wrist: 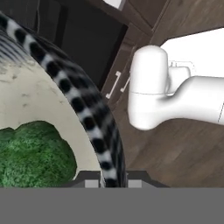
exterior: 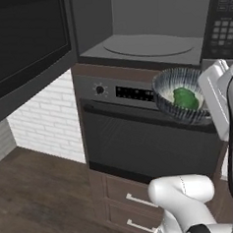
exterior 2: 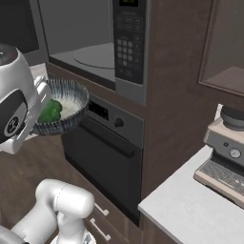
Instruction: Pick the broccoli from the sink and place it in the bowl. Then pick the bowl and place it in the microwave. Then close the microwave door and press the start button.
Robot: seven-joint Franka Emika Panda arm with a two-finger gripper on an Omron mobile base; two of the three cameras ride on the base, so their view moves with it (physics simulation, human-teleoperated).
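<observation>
The round dark grey bowl with fine pale stripes (exterior: 181, 94) is held in the air in front of the black oven with a round knob and display strip (exterior: 139, 131), just below the open grey cavity of the wide black microwave (exterior: 148, 47). The bowl is tilted slightly, and its rim is seen pinched between the two tips of the claw (wrist: 113, 183) in the hand view, one tip inside the wall and one outside; the claw is thus closed on the bowl's rim. The small bright green lumpy broccoli floret (exterior: 185, 98) lies in the pale speckled hollow of the bowl, on the side nearest the claw. The round glass turntable (exterior: 148, 45) in the microwave cavity is bare. The microwave door (exterior: 27, 41) is swung wide open to the left. In the right base view, a steel espresso machine (exterior 2: 228, 152) stands on the pale desk (exterior 2: 190, 209), well apart from the bowl.
</observation>
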